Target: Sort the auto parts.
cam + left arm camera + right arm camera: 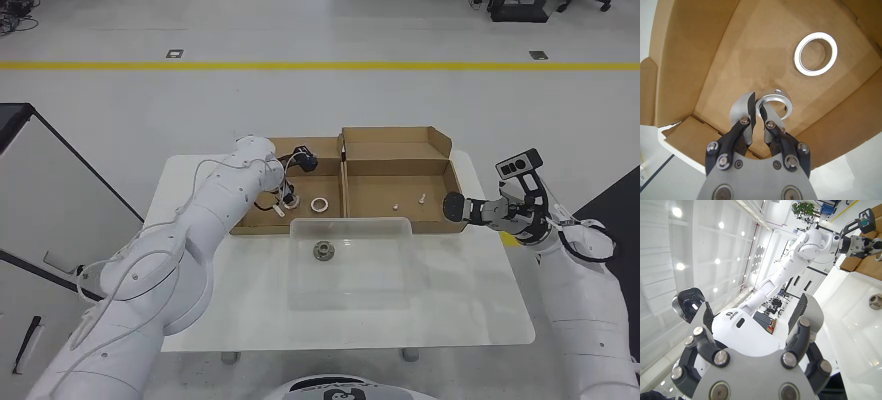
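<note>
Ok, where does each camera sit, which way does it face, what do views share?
Top view: above the arms, looking down at the table; both arms show.
Left wrist view: on that wrist, looking down into the cardboard box; left gripper pinching a collar.
Right wrist view: on that wrist, facing sideways across the table; open right gripper, left arm.
Shared: the loose ring, top and left wrist views.

Shiny metal collar (786, 102); matt cardboard box (745, 47)
</note>
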`<control>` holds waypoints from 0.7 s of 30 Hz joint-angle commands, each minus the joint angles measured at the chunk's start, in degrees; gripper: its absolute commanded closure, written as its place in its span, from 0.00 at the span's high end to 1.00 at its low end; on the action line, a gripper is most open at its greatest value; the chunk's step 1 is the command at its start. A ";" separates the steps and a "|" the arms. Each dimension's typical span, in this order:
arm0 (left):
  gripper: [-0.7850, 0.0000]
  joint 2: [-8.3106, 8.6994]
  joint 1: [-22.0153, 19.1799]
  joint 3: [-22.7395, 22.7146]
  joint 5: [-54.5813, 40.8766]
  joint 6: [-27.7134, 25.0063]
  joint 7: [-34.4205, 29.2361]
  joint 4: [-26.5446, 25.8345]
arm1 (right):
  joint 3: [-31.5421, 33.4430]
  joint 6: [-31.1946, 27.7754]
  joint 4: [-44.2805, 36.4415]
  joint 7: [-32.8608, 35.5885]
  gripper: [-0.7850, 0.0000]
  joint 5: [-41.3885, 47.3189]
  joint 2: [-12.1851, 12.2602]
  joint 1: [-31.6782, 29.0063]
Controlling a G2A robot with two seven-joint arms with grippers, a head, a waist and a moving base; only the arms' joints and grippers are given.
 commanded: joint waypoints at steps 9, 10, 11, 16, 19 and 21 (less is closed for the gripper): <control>0.05 -2.12 0.06 0.07 1.38 -0.74 1.72 4.30 | 0.00 0.00 0.00 0.00 1.00 0.00 0.00 0.00; 0.10 -2.28 0.02 0.03 1.46 -0.84 1.83 4.61 | 0.00 0.00 0.00 0.00 1.00 0.00 0.00 0.00; 0.16 -2.43 -0.03 0.00 1.55 -0.93 1.93 4.89 | 0.00 0.00 0.00 0.00 1.00 0.00 0.00 0.00; 0.39 -3.06 -0.41 -0.38 1.65 -1.02 2.67 6.18 | 0.00 0.00 0.00 0.00 1.00 0.00 0.00 0.00; 0.49 -3.31 -0.75 -0.79 1.46 -0.75 3.66 6.86 | 0.00 0.00 0.00 0.00 1.00 0.00 0.00 0.00; 0.51 -3.43 -1.19 -0.97 1.58 -0.95 3.91 7.21 | 0.00 0.00 0.00 0.00 1.00 0.00 0.00 0.00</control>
